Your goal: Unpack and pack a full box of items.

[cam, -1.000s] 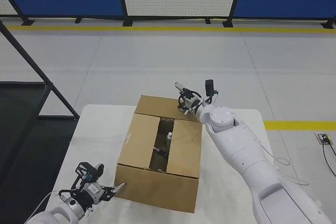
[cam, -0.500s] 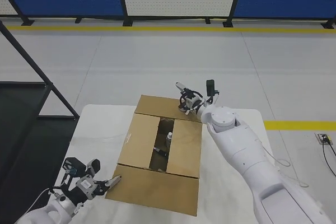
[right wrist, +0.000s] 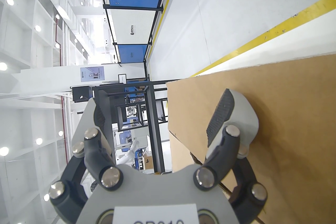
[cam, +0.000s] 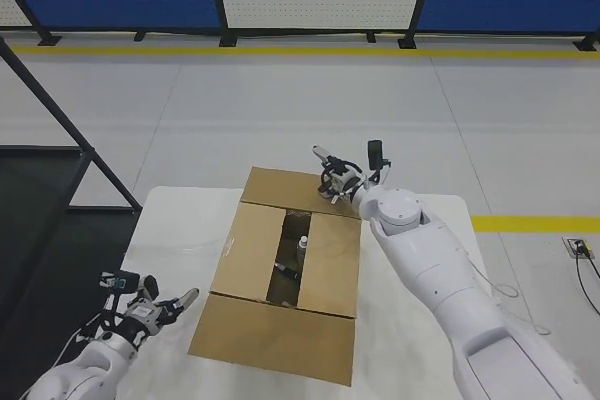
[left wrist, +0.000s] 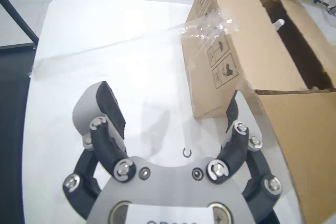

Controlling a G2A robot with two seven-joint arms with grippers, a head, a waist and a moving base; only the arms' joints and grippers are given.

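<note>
A brown cardboard box [cam: 285, 275] stands in the middle of the white table [cam: 180, 235]. Its two long flaps sit slightly apart, and a white bottle [cam: 303, 242] shows through the gap, also seen as the bottle [left wrist: 279, 22] in the left wrist view. The near flap [cam: 270, 340] hangs outward. A strip of clear tape [left wrist: 207, 25] trails from the box [left wrist: 236, 51] to the table's edge. My left gripper [cam: 170, 293] is open above the table beside the box's near corner, holding nothing; the same gripper [left wrist: 170, 107] shows its spread fingers. My right gripper [cam: 330, 170] is open at the far flap [right wrist: 275, 109], one finger [right wrist: 223, 112] lying against it.
A black metal frame [cam: 40, 150] stands on the floor left of the table. The table's left edge [left wrist: 31, 72] is close to my left gripper. Bare tabletop lies left of the box and right of it [cam: 410, 320].
My left gripper has drawn back to the left, away from the box, and the near flap has swung further outward. The right arm has barely moved.
</note>
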